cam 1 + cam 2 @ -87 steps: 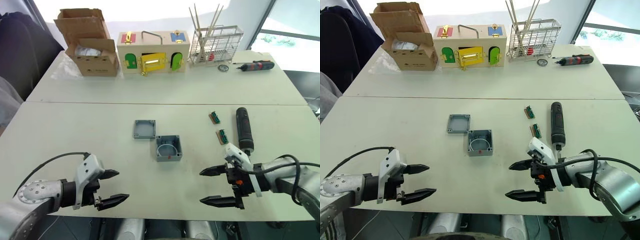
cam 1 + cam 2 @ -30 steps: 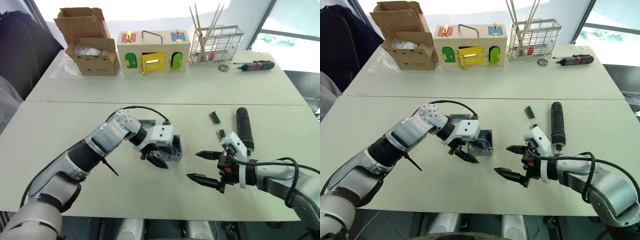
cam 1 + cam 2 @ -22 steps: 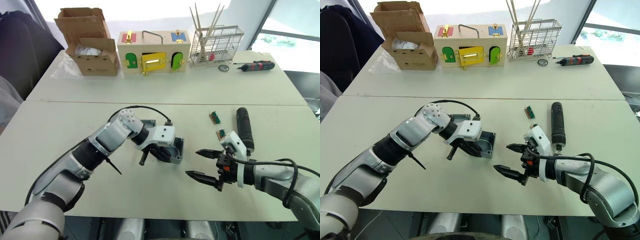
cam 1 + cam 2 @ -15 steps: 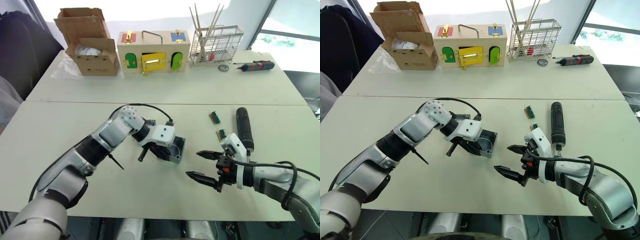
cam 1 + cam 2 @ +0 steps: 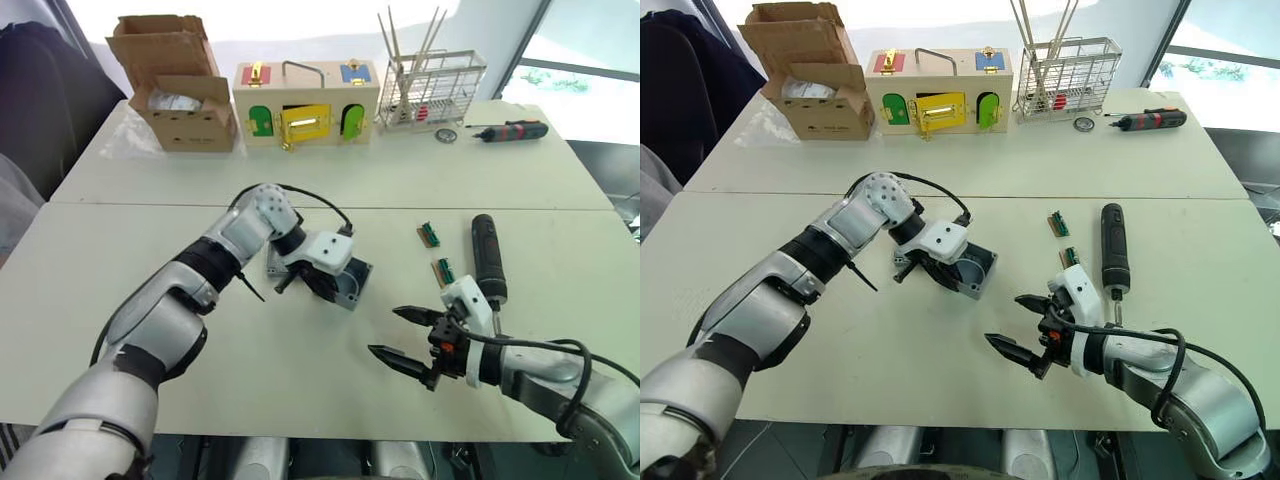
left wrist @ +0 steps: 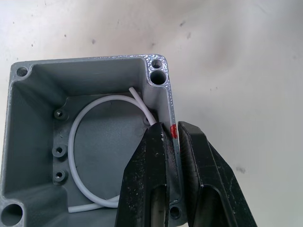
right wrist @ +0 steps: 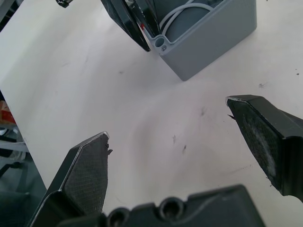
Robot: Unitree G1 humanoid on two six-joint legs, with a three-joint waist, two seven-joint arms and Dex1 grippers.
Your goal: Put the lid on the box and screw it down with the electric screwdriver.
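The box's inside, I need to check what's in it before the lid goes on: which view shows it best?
The left wrist view: it looks straight into the box, showing a coiled white wire and the left tool clamped on one wall. The eye views show it tilted, partly hidden by that tool. The right wrist view shows a corner.

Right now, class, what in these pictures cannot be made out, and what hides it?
1. The lid: eye views, mostly covered by the left gripper and its arm.
2. The box: left wrist view, one corner cut off by the edge.
3. The electric screwdriver: eye views, its bit sits behind the right gripper.
4. The cardboard box: eye views, contents too small to tell.
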